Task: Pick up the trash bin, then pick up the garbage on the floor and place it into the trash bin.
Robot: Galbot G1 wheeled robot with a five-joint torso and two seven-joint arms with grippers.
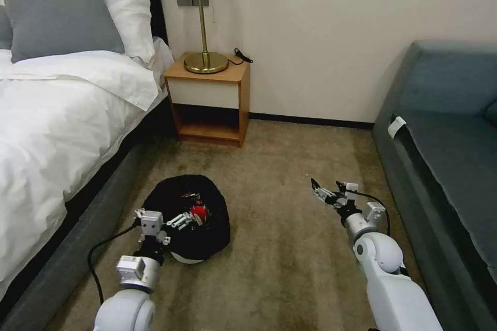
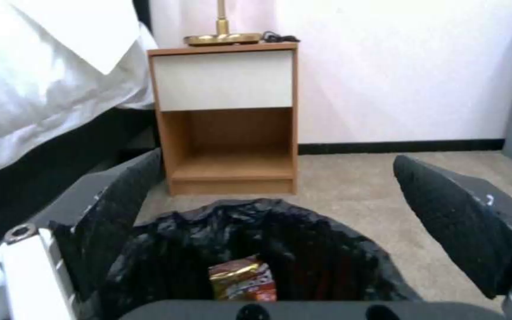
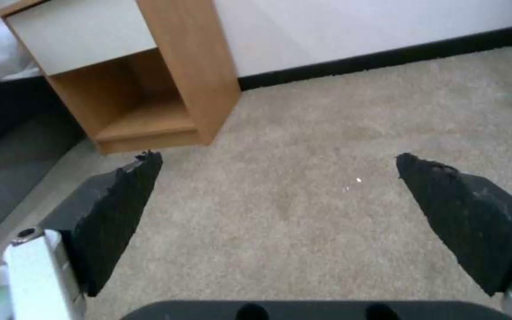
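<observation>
Room: bedroom with beige carpet (image 1: 290, 248), a white-sheeted bed (image 1: 57, 129) on the left, a grey sofa (image 1: 445, 134) on the right, and a wooden nightstand (image 1: 209, 101) with a brass lamp (image 1: 204, 20) against the far wall.
Trash bin: we see the trash bin (image 1: 189, 214) on the carpet near the bed, left of centre, black bag draped over its rim and a sliver of white base at its near edge.
Garbage: a red-and-gold wrapper (image 2: 243, 279) lies inside the bin; we see no loose litter on the carpet.
Left gripper: our left gripper (image 1: 182, 220) sits over the bin's near rim, jaws spread wide, both fingers clear of the bag.
Right gripper: our right gripper (image 1: 331, 192) hangs above bare carpet right of centre, well apart from the bin, jaws spread and holding nothing.
Handling: we judge the bin light and stiff, the liner soft and slippery.
Hold: we would pinch the rim wall through the bag, not the loose plastic.
</observation>
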